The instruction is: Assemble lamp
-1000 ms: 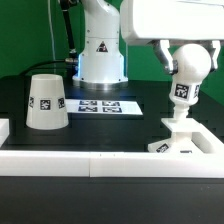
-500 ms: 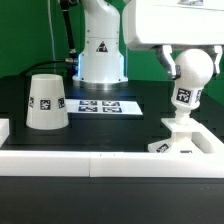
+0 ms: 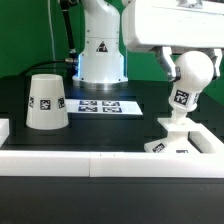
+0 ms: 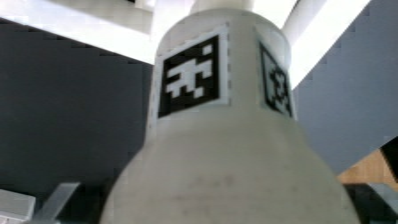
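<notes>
My gripper [image 3: 190, 62] is shut on the round bulb [image 3: 188, 72] at the exterior view's right. The bulb's stem [image 3: 177, 105] carries a tag and points down, a little tilted. Its lower end meets the raised middle of the flat square base [image 3: 185, 146]. I cannot tell how deep it sits. The tapered shade [image 3: 46, 102] stands mouth down at the exterior view's left, far from the gripper. In the wrist view the bulb [image 4: 222, 120] fills the picture between my gripper's [image 4: 222, 205] dark fingertips [image 4: 39, 200].
The white robot pedestal [image 3: 100, 50] stands at the back middle. The marker board [image 3: 106, 105] lies flat in front of it. A low white wall [image 3: 100, 165] runs along the table's front edge and rises at the right of the base.
The bulb has turned a little in the gripper; its stem tag has shifted lower and towards the exterior view's left. The shade has not moved, but the base has shifted slightly left.
</notes>
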`<state>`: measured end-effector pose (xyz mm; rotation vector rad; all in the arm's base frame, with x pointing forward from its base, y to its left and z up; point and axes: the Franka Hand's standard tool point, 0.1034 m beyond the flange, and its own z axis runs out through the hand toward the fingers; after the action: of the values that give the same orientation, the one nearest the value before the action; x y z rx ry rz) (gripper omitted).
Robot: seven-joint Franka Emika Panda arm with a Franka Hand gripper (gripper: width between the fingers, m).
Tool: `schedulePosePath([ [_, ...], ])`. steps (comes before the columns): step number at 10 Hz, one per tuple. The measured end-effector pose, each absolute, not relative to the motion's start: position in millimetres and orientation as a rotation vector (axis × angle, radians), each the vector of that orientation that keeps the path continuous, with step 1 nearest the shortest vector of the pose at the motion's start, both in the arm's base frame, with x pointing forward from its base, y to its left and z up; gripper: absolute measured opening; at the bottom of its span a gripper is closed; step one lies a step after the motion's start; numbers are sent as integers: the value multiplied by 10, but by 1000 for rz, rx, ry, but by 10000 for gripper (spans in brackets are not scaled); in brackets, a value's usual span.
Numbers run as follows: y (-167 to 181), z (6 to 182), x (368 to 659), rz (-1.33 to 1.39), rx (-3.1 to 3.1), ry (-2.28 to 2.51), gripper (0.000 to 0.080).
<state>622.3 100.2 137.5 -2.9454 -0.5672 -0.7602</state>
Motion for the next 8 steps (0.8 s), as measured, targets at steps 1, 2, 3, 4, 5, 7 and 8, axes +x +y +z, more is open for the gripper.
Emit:
schedulePosePath([
  [1,1031,1399,6231,-765,-2942,-562,580],
  [2,1041,1408,6234,-770,-2941,-553,580],
  [3,1029,1389,6229,-765,-2943,-551,580],
  [4,1014,1391,6237,-780,-2944,-552,580],
  [5,967,1418,6243,-848,-2943,-550,580],
  [7,911,1438,6127,-920,-2946,-563,580],
  [8,891,1451,6088,-925,-2949,-565,580],
])
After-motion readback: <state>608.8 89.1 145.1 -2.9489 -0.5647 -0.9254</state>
